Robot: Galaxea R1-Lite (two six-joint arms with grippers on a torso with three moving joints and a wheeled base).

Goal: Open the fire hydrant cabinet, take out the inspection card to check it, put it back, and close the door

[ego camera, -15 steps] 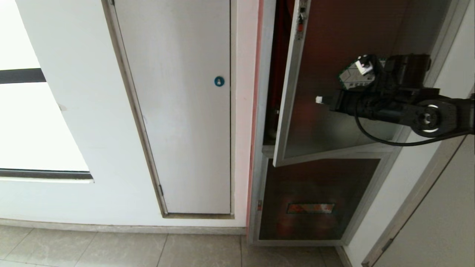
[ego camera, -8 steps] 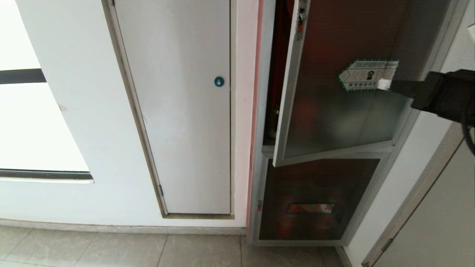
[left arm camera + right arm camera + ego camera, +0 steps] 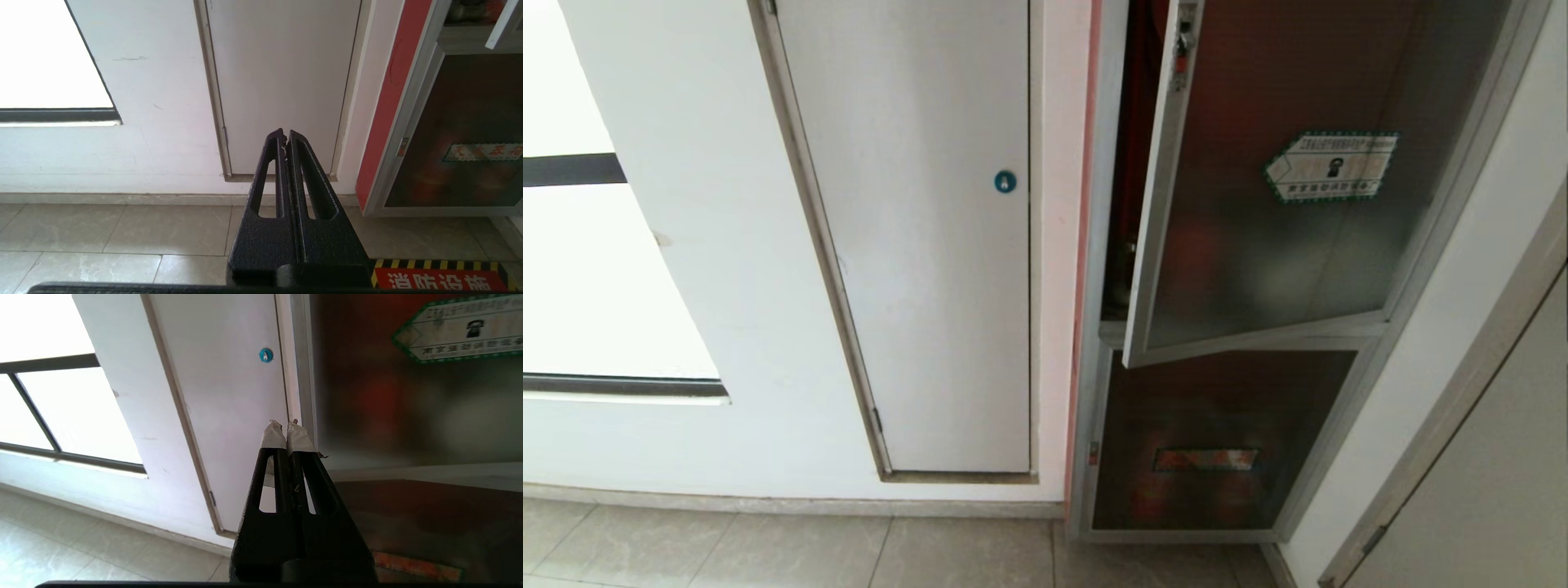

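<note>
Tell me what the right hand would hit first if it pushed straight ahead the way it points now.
Probably the free edge of the door. The right hand, shut and empty, points at the seam where that aluminium frame meets the white door behind it. Depth is unclear, so it might slip past onto the white panel.

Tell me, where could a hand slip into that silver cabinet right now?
Only through the narrow dark gap between the fire hydrant cabinet frame's left post and the free edge of the door, which stands ajar. Red gear inside crowds that gap. The tiled floor in front shows bare patches.
</note>
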